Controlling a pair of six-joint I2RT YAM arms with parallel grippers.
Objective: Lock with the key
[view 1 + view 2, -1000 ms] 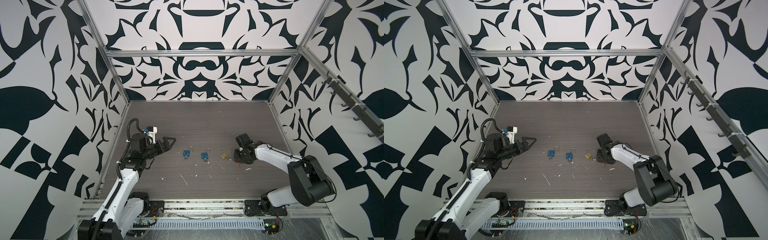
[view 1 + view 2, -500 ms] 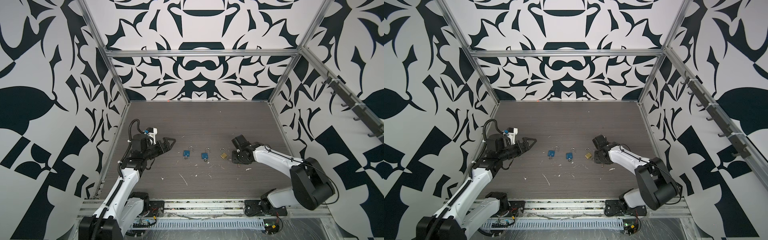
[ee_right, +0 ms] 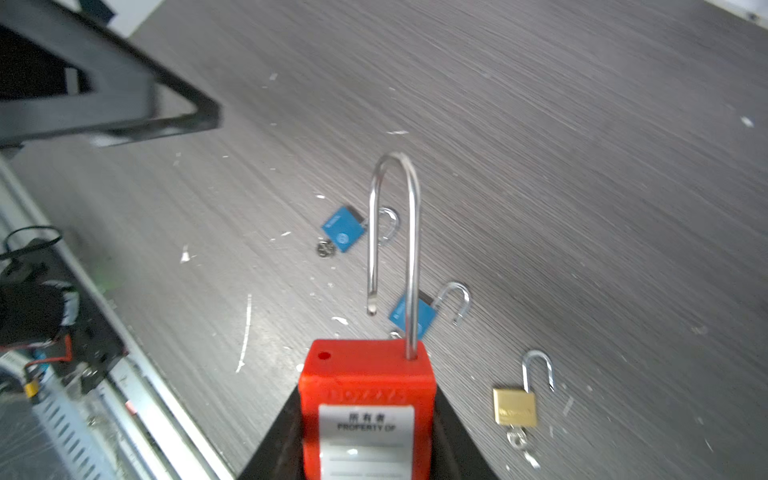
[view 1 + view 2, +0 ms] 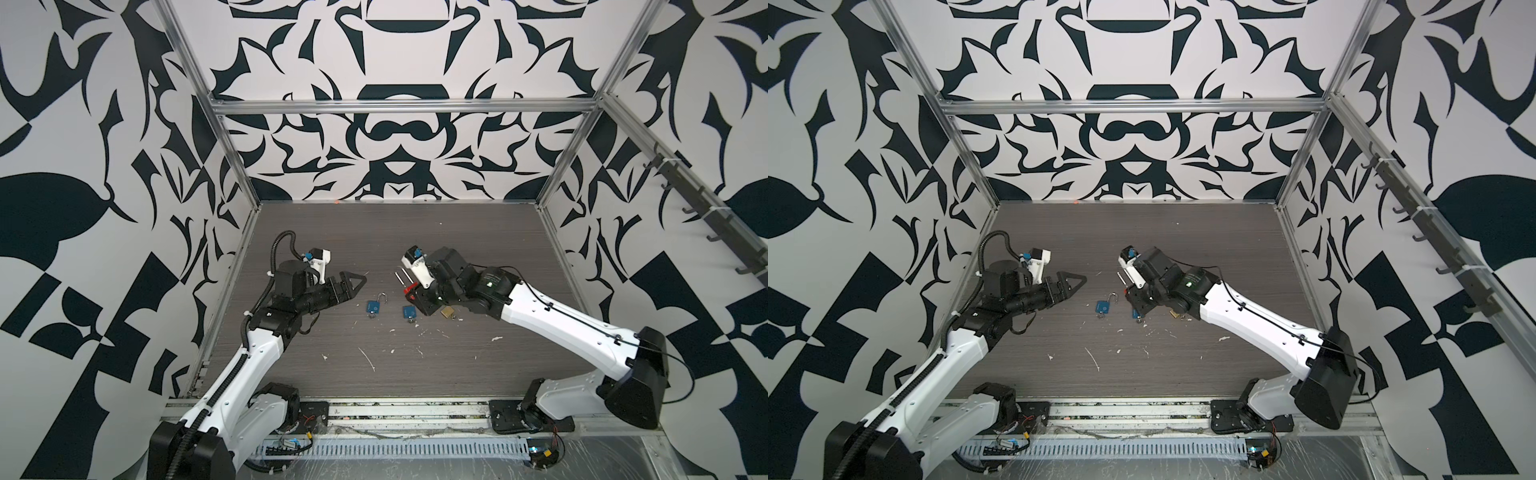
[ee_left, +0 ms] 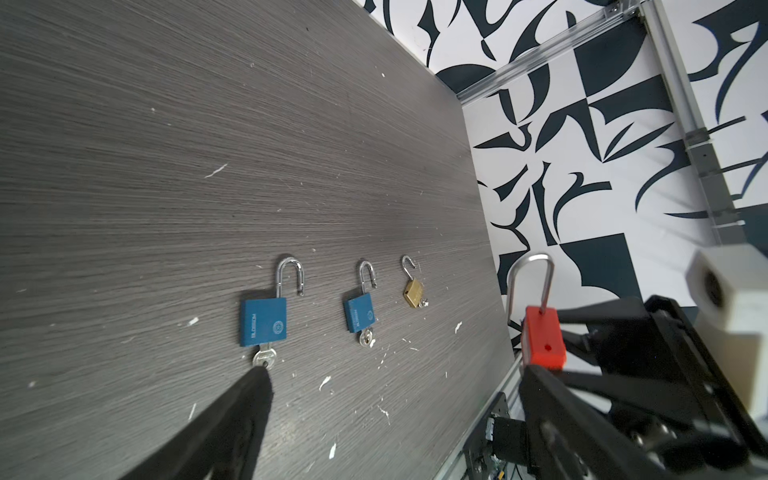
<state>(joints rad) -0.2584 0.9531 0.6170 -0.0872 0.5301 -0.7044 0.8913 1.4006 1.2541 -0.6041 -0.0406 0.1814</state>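
Note:
My right gripper (image 3: 368,419) is shut on the body of a red padlock (image 3: 368,399), held above the table. Its long silver shackle (image 3: 395,232) stands open, with the free end out of the body. Both top views show the red padlock (image 4: 410,289) (image 4: 1128,292) over the middle of the table. My left gripper (image 4: 359,282) (image 5: 397,374) hovers open and empty to its left. Under its fingertips (image 5: 253,390) lies a blue padlock (image 5: 263,322) with a key (image 5: 264,357) in it. No key shows on the red padlock, whose underside is hidden.
A second blue padlock (image 5: 359,312) (image 4: 409,312) and a small brass padlock (image 5: 413,293) (image 3: 514,407) lie in a row on the dark wood-grain table (image 4: 415,232), shackles open, keys in. White scraps litter the front. Patterned walls close in three sides.
The right gripper has closed further on the red padlock, lifted it off the table and carried it left toward the middle. The left arm has barely moved.

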